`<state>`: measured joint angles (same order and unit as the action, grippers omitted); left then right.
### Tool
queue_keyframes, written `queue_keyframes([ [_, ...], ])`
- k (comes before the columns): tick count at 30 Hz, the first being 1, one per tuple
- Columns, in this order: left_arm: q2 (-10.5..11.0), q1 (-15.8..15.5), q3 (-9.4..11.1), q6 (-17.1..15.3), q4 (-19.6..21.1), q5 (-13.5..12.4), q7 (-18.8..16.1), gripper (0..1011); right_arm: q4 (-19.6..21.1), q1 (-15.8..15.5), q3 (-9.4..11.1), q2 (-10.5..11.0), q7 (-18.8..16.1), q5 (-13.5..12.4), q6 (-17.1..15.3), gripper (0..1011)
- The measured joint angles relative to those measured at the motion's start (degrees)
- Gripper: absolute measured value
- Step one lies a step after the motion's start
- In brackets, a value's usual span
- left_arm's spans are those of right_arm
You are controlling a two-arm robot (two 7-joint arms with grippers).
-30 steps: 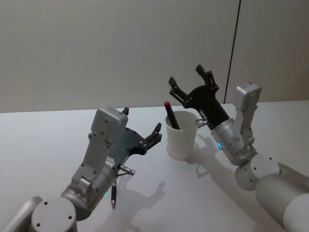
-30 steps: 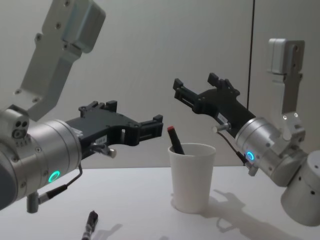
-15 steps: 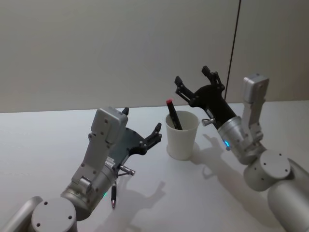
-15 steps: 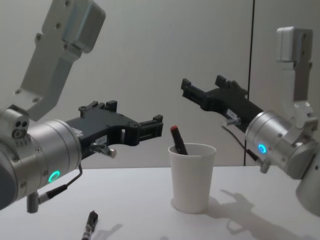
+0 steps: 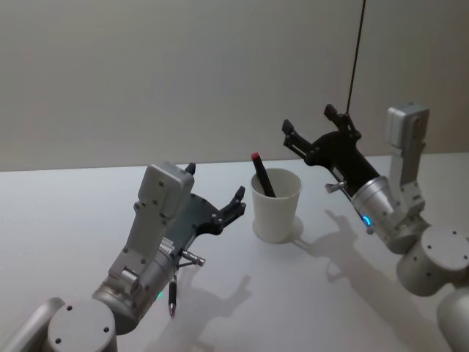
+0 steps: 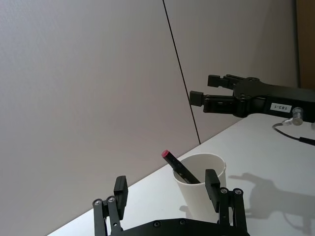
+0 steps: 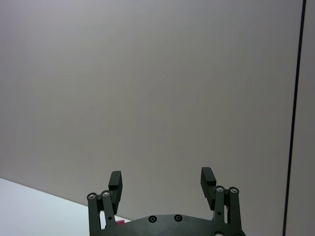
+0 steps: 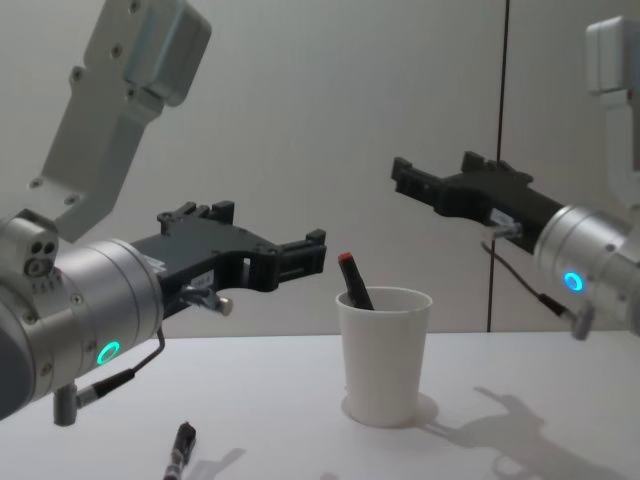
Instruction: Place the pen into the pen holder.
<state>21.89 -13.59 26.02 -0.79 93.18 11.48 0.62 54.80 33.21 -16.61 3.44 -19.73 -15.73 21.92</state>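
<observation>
The left gripper [image 5: 215, 183] hangs near the pen holder [image 5: 277, 216], the right gripper [image 5: 309, 119] higher beside it. A pen [image 5: 261, 174] leans across the mouth.

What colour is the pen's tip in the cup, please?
Red; the pen shows it best in the chest view.

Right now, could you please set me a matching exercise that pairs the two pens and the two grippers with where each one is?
Things:
1. red-tipped pen
2. dark pen
3. left gripper
4. right gripper

Places:
A. open, in the air above and to the right of the pen holder
B. lying on the table by the left arm
C. leaning inside the pen holder
D. open and empty, to the left of the pen holder

Pairs: 1-C, 2-B, 3-D, 4-A
</observation>
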Motion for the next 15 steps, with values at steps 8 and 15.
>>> queue_keyframes([
  [8,0.0,0.0,0.0,0.0,0.0,0.0,0.0,1004,8.9,-4.2,1.1,2.7,1.5,0.8,-8.6,1001],
  [15,0.0,0.0,0.0,0.0,0.0,0.0,0.0,1004,16.6,-8.3,2.6,5.7,2.2,0.7,-16.1,1001],
])
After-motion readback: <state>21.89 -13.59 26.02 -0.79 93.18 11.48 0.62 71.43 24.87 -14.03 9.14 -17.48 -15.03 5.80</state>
